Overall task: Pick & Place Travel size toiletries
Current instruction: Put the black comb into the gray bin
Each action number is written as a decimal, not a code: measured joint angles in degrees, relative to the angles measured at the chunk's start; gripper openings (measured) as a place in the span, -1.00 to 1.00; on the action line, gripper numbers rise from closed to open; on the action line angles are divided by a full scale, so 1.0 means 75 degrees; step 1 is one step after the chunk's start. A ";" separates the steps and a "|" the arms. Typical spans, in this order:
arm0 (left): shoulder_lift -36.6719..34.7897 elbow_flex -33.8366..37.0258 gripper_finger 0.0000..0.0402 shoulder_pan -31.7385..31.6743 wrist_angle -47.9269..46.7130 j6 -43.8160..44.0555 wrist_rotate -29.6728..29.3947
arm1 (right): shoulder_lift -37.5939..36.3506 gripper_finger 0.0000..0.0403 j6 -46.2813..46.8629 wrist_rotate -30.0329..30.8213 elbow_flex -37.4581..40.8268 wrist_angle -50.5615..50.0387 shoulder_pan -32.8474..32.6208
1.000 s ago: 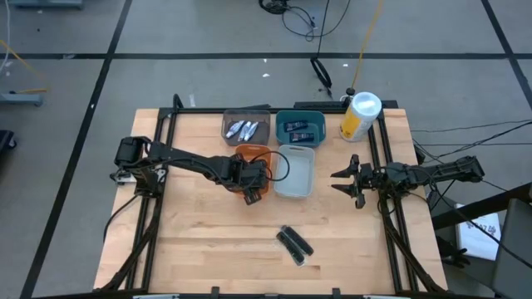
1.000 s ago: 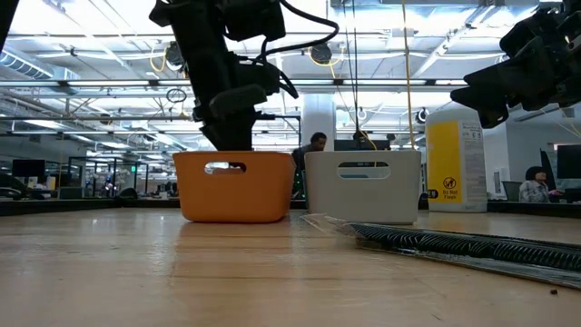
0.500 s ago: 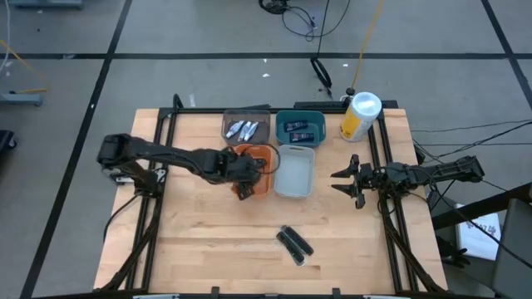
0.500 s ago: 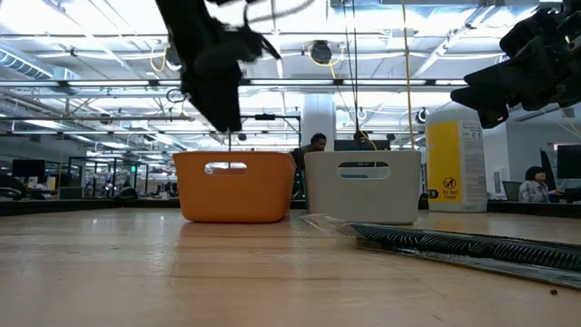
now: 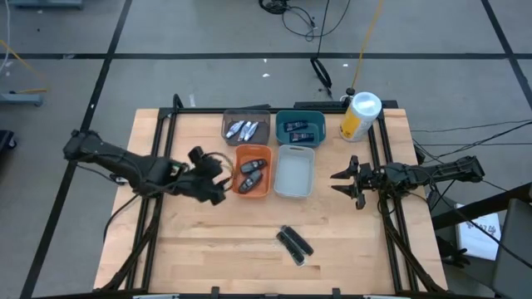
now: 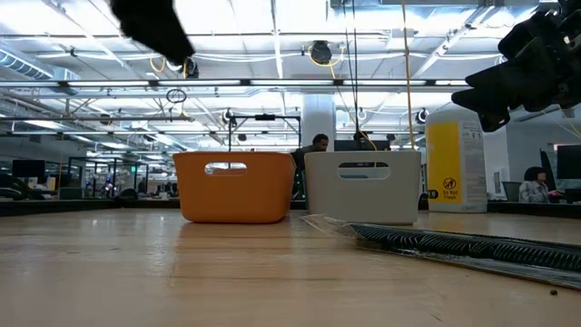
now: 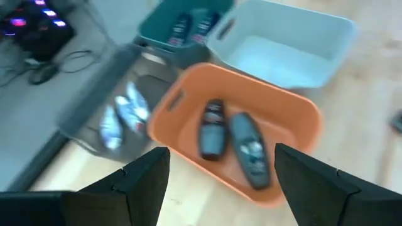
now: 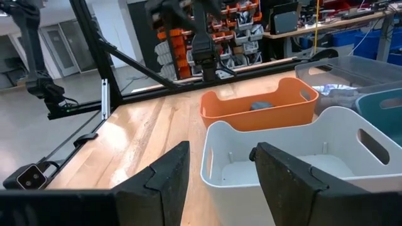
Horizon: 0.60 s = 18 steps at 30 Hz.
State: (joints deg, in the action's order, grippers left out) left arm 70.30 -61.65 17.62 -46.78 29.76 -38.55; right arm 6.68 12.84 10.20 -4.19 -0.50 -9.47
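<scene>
Left gripper (image 5: 206, 173) empty, fingers spread, over bare tabletop (image 5: 208, 232) just off the orange bin's (image 5: 253, 170) left wall. Two grey ovals (image 7: 235, 141) inside that bin. Silvery tubes (image 5: 243, 129) in the grey bin (image 5: 246, 124) and dark tubes (image 5: 300, 129) in the teal bin (image 5: 300, 125), along the back edge. White bin (image 5: 294, 171) beside the orange. Two black bars (image 5: 294, 244) loose near the front edge, wide open wood around. Right gripper (image 5: 342, 182) partly open, empty, by the right edge.

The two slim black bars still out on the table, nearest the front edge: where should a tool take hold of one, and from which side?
The slim black bars lie flat side by side on the wood, long axes running diagonally in the high view. Probably best to come straight down and close across the narrow width near mid-length of the outer bar, fingers set square to its length. The pair looks close together, so one finger may have little room between them.
</scene>
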 joint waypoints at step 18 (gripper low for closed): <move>-0.5515 0.5626 0.41 0.0575 0.3840 0.0300 0.0350 | 0.0247 -0.15 0.0373 0.0052 0.0000 0.0206 0.0000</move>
State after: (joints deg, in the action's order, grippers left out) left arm 28.94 -19.45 21.93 -17.98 32.01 -35.93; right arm 8.53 15.64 10.59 -4.19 1.04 -9.47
